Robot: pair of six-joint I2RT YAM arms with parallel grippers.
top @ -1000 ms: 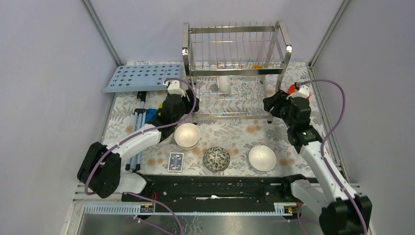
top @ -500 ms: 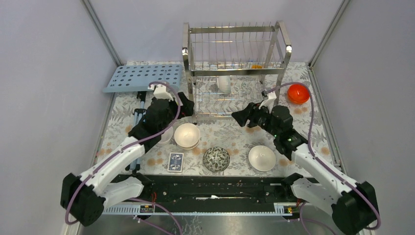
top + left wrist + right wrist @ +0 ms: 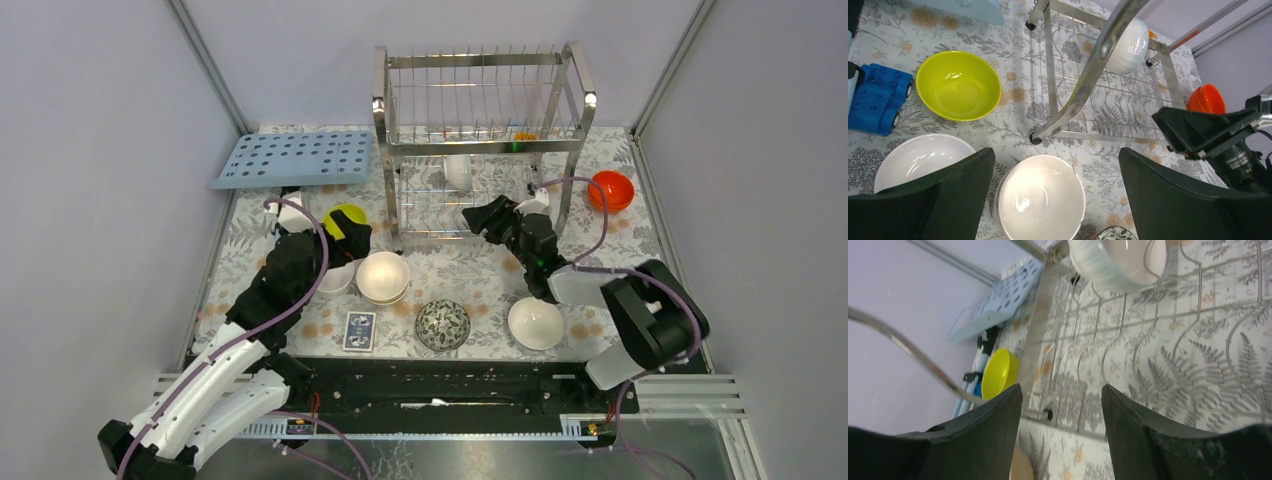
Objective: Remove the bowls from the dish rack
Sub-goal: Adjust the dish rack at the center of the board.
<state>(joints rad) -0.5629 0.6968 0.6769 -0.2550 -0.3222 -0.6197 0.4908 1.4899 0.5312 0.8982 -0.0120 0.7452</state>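
The steel dish rack stands at the back centre, with one white bowl on edge in its lower tier. On the table are a yellow-green bowl, a white bowl, a stacked pale bowl, a dark patterned bowl, a white bowl and an orange-red bowl. My left gripper is open and empty above the stacked pale bowl. My right gripper is open and empty at the rack's front edge, facing the racked bowl.
A light-blue perforated tray lies at the back left. A blue toy and blue-white rods lie left of the bowls. A card box sits near the front. A small yellow-orange block is on the table behind the rack.
My right gripper left the orange-red bowl at the right and swung left to the rack's front. My left arm drew back toward the near left, uncovering the yellow-green bowl.
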